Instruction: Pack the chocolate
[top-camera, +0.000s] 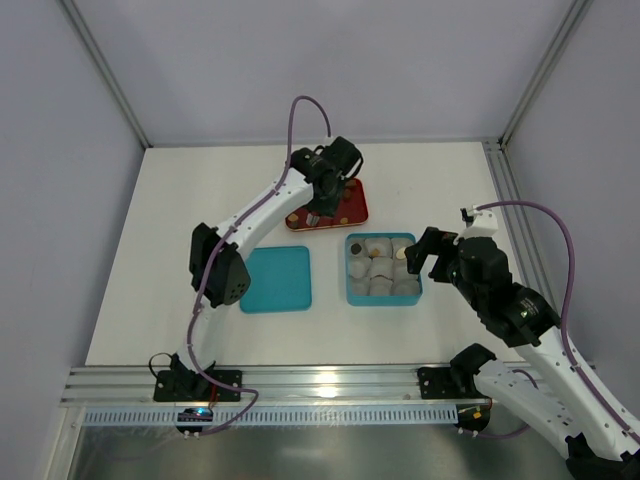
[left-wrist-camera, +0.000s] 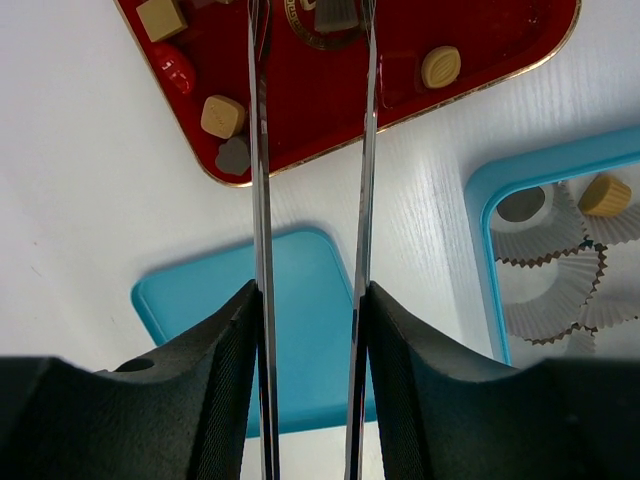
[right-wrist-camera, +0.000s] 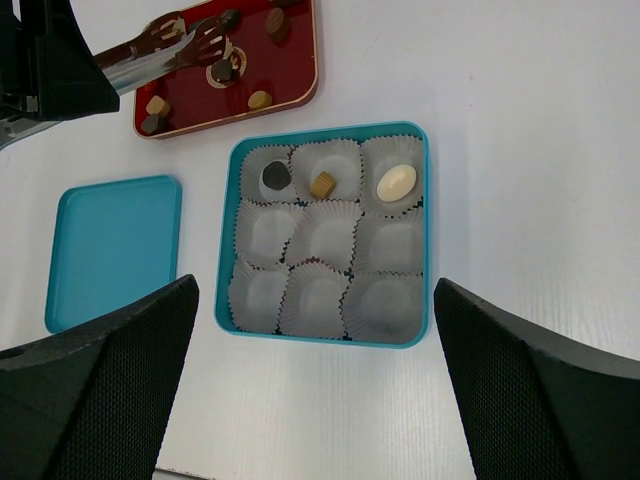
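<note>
Small chocolate pieces lie on the red tray: tan squares, a tan oval, a grey-brown piece. My left gripper is over the tray, shut on metal tongs. The tong tips sit either side of a dark piece. The teal box holds paper cups. Its far row has a dark piece, a tan piece and a cream piece. My right gripper is open and empty, above the box's right edge.
The teal lid lies flat to the left of the box, near the left arm. The red tray's gold rim is close to the box's far left corner. Metal rails run along the table's near edge.
</note>
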